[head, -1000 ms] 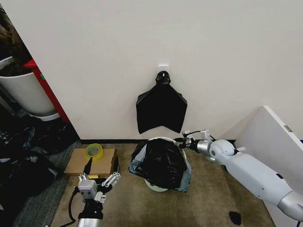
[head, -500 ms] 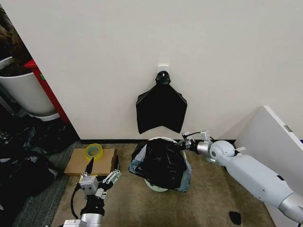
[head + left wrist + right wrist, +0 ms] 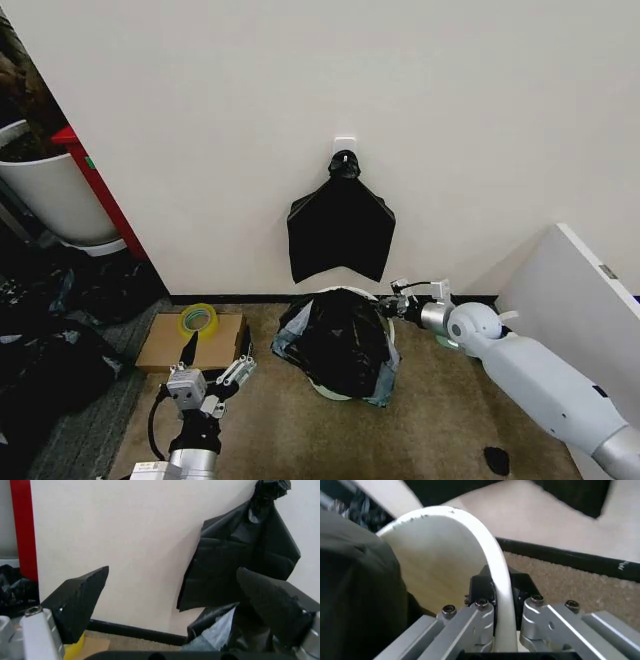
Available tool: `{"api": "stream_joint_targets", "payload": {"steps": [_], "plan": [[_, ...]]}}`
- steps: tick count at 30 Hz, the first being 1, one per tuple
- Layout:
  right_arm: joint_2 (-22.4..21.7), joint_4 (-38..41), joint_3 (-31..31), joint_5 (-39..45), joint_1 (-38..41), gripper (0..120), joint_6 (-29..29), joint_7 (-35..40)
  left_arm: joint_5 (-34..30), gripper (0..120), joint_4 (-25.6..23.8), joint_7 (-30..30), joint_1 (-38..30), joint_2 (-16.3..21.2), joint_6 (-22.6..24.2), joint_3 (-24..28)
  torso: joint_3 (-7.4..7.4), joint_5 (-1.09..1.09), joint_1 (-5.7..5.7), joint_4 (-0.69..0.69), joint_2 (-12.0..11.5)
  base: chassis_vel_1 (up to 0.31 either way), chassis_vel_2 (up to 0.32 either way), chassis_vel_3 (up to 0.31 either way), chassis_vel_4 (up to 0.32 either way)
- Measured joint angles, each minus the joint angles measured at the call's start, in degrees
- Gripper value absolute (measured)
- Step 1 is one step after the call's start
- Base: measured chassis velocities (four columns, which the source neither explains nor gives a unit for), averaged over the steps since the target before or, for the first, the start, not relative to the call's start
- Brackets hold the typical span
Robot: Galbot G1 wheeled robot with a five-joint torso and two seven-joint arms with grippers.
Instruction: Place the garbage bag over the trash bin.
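Note:
The off-white trash bin (image 3: 330, 391) stands on the carpet by the wall, with the crinkled black garbage bag (image 3: 337, 338) draped over its top and front. My right gripper (image 3: 389, 303) is at the bin's right side, shut on its rolled rim (image 3: 501, 570), one finger inside and one outside. In the right wrist view the garbage bag (image 3: 355, 592) lies inside, next to that rim. My left gripper (image 3: 214, 353) is held well above the floor to the left of the bin, open, its black pads (image 3: 80, 600) wide apart with nothing between them.
A flat black bundle (image 3: 342, 228) hangs from a wall hook above the bin. A cardboard box (image 3: 170, 350) with a yellow tape roll (image 3: 198, 320) lies left of the bin. A white planter (image 3: 50, 195) and dark bags (image 3: 45, 360) stand far left, a white panel (image 3: 575, 290) right.
My right gripper has shifted slightly right with the rim in it, and the bin and bag have tipped a little that way. The left gripper has stayed at about the same height.

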Motion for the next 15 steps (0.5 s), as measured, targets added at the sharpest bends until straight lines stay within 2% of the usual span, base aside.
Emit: {"api": "stream_joint_targets", "payload": {"steps": [5,9,10,13,15], "plan": [[-0.60,4.04,4.53,3.15,-4.80,3,-0.37,4.03,-0.05,100,-0.16,-0.01,-0.05,0.12,0.19,0.54,-0.01,0.02,-0.01,0.02,0.00,0.000,0.000,0.000,0.000],[-0.82,9.39,10.33,5.66,-12.43,3,-0.13,11.88,-0.10,100,-0.16,-0.06,-0.50,0.50,0.49,1.30,-0.01,0.00,-0.01,-0.01,0.00,0.000,0.000,0.000,0.000],[-0.82,9.39,10.33,5.66,-12.43,3,-0.13,11.88,-0.10,100,-0.16,-0.06,-0.50,0.50,0.49,1.30,-0.01,0.00,-0.01,-0.01,0.00,0.000,0.000,0.000,0.000],[1.84,13.79,15.07,5.77,-18.45,3,2.59,20.12,-0.10,100,-0.14,-0.09,-0.95,0.73,0.89,2.07,-0.01,0.02,-0.01,0.00,0.00,0.000,0.000,0.000,0.000],[2.68,15.14,16.31,5.97,-19.93,3,3.26,22.20,-0.07,100,-0.15,-0.08,-0.98,0.84,0.97,2.25,-0.01,0.00,-0.01,0.00,0.00,0.000,0.000,0.000,0.000]]}}
